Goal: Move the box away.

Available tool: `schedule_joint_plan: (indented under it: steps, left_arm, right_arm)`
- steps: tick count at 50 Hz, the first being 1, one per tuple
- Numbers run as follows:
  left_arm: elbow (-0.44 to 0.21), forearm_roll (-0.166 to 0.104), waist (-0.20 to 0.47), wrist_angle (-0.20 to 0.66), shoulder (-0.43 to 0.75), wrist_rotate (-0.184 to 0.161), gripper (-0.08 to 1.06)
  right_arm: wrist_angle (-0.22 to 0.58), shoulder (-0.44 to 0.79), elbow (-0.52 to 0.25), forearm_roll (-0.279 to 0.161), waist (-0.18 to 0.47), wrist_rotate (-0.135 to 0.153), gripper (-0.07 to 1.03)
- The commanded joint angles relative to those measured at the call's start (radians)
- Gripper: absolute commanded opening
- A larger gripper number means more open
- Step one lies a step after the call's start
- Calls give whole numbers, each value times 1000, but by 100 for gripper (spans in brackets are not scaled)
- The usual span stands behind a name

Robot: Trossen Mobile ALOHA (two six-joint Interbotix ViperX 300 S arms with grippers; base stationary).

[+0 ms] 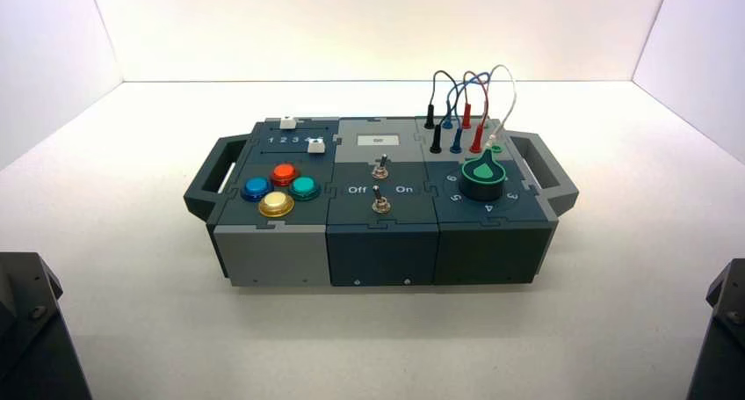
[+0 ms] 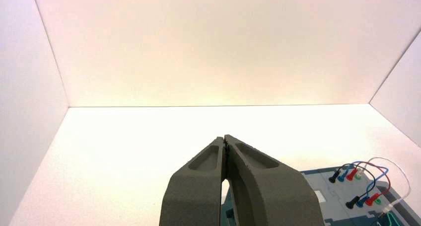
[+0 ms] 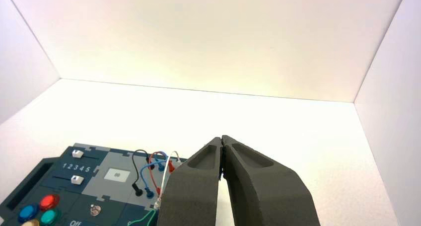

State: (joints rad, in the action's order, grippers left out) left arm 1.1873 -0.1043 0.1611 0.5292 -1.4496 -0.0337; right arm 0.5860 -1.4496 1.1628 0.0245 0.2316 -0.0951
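Observation:
The box [image 1: 382,242] stands in the middle of the white table, a wide dark blue-grey and light grey panel box with a handle [image 1: 211,176] on each side. It bears four coloured buttons [image 1: 279,189], two toggle switches [image 1: 380,198], a green dial [image 1: 483,173] and looped wires [image 1: 466,97]. My left gripper [image 2: 225,139] is shut and empty, held above the table near the box's left; a corner of the box [image 2: 347,196] shows there. My right gripper [image 3: 221,139] is shut and empty, near the box's right; the box [image 3: 94,186] shows there too. Both arms are parked at the near corners.
White walls [image 1: 369,22] enclose the table at the back and both sides. The left arm's base [image 1: 35,330] and the right arm's base [image 1: 725,330] sit at the near corners. Two white sliders [image 1: 287,123] sit on the box's far left.

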Motion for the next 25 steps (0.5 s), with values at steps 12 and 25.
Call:
schedule_joint_plan:
  steps: [12,25]
  left_arm:
    - [-14,-3,-2,-8,11,-6,-3]
    - [-23,-6,-2,0,74,-6,-3]
  right_arm:
    - [-5,18,-17,-6,-5,-2,-2]
    - [12,63,-29,-40,-5,-3,-2]
